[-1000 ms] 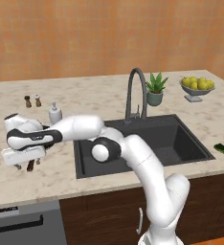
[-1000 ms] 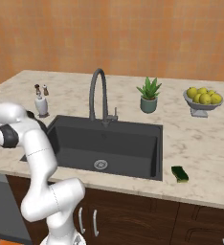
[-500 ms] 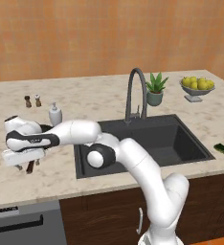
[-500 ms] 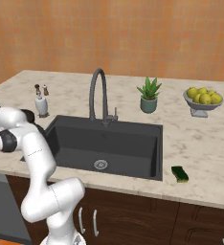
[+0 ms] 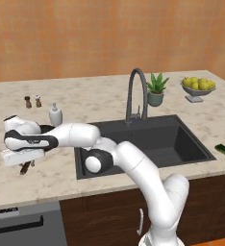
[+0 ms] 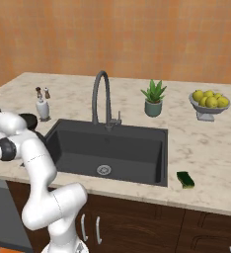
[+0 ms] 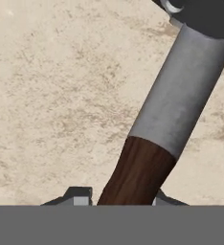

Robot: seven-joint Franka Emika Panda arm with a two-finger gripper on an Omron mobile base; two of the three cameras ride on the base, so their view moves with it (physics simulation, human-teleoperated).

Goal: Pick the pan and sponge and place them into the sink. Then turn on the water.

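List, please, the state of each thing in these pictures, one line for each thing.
Round black frying pan with brown wooden handle: on the counter, handle between the end effector fingers.
End effector: shut on the handle.
Dark grey rectangular sink: empty, dry.
Arched grey faucet: off, no stream.
Small dark green sponge: lying on the counter, right of the sink.

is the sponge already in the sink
No, the sponge lies on the counter just right of the sink, near the front edge, outside the basin.

The arm reaches far left, hand pointing down, its fingers point(image 7: 78, 195) closed on the pan's handle.
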